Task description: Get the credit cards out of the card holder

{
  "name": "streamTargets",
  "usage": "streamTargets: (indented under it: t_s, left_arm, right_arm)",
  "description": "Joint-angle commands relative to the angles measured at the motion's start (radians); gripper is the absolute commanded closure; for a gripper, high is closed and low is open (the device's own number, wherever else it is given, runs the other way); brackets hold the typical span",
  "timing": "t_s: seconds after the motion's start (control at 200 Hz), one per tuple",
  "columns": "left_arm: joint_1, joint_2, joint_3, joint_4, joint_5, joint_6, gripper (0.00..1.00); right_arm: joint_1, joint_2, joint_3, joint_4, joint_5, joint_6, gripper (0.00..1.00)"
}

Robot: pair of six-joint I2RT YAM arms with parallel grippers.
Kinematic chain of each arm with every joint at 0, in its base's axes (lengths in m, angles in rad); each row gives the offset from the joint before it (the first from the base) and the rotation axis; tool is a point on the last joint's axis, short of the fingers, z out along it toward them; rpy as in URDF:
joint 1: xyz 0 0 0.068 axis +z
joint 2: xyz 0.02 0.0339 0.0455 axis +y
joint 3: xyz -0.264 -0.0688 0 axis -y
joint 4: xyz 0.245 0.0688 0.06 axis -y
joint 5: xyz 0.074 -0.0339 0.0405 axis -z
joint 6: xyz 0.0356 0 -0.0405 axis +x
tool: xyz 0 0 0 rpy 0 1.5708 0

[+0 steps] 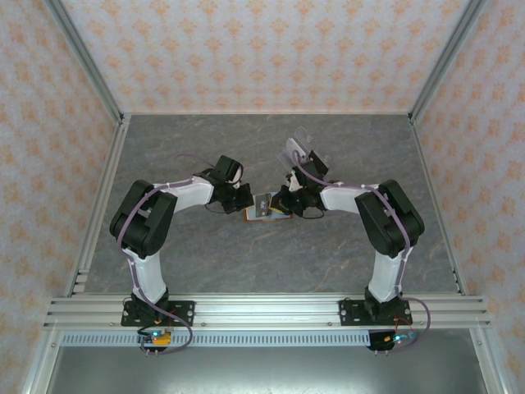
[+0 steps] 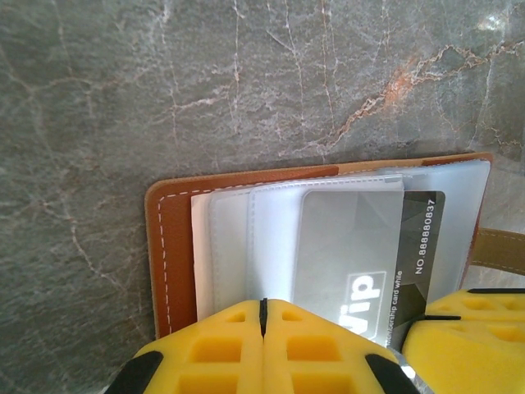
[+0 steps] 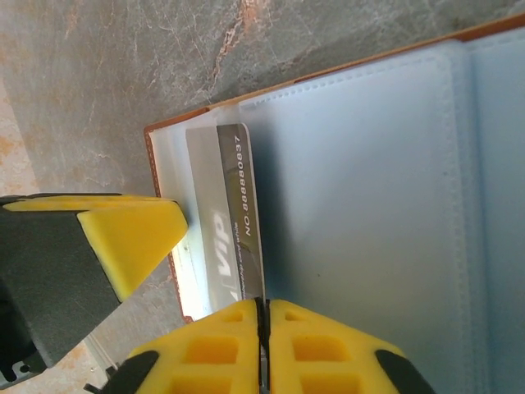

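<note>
Yellow-fingered right gripper [image 3: 261, 308] of yours clamps the grey plastic VIP card [image 3: 225, 189] in the open brown bifold card holder [image 2: 172, 246], left gripper [image 2: 262, 308] closed over its clear sleeves [image 2: 271, 238].

A grey, marble-veined tabletop [image 1: 271, 271] sits inside a booth whose back wall [image 1: 271, 49], left wall [image 1: 41, 164] and right wall [image 1: 492, 164] carry pale wallpaper printed with small orange motifs. Aluminium posts [image 1: 86, 57] rise at the rear corners. A grooved aluminium rail [image 1: 271, 310] runs along the near edge, with a slotted white strip [image 1: 271, 337] just below it. The light is even, leaving a faint sheen on the stone-look surface
</note>
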Motion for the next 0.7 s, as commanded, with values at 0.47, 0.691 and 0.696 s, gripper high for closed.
streamTargets:
  t_s: [0.47,0.691,0.696]
  left_arm:
    - [-0.001,0.022,-0.006,-0.063,-0.053,0.018,0.99]
    - [-0.001,0.019,-0.004,-0.068,-0.056,0.017,0.98]
    - [0.000,0.019,-0.003,-0.068,-0.057,0.017,0.98]
  right_arm:
    - [-0.003,0.051,0.045,0.044,-0.005,0.010,0.76]
    - [-0.004,0.034,0.052,0.008,0.023,-0.016,0.94]
    - [-0.003,0.032,0.052,0.005,0.025,-0.018,0.94]
